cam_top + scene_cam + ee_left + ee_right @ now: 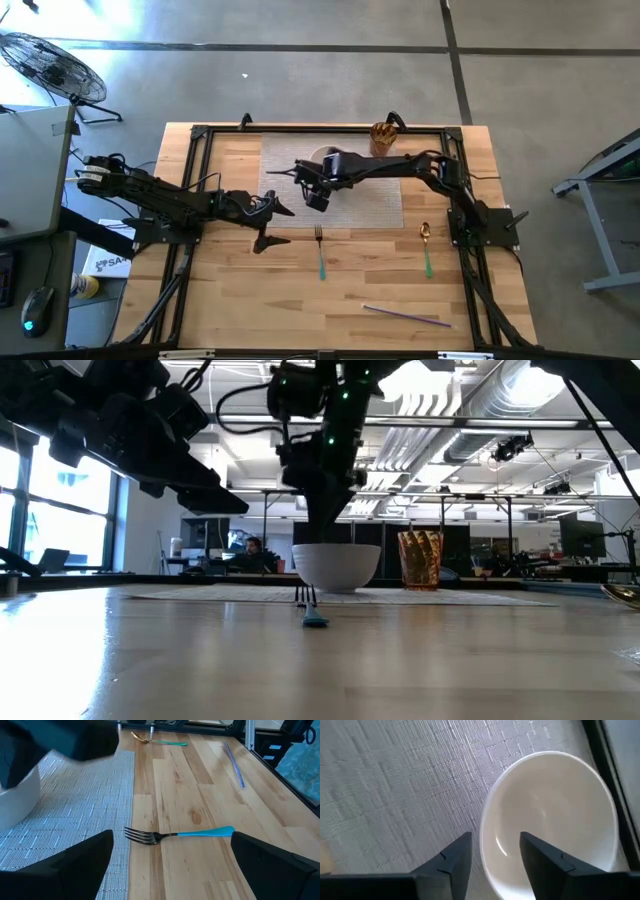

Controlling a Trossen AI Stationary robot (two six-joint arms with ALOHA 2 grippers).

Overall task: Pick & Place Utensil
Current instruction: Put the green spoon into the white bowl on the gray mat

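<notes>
Fork (177,834) w/ teal handle lies flat on the wood surface (240,290), tines just off the woven mat's (385,205) edge, at about 6 o'clock from the white bowl (555,815). Left claw (272,226) hangs just at 9 o'clock of the fork, fingers spread wide apart, nothing between 'em. Right claw (492,852) is over the mat at the bowl's rim, fingers parted, empty. Gold-bowled spoon (426,247) w/ green handle lies at 3 o'clock of the fork, well apart. Purple straw (405,315) sits near the surface's front edge. Amber cup (384,135) at 12 o'clock.
</notes>
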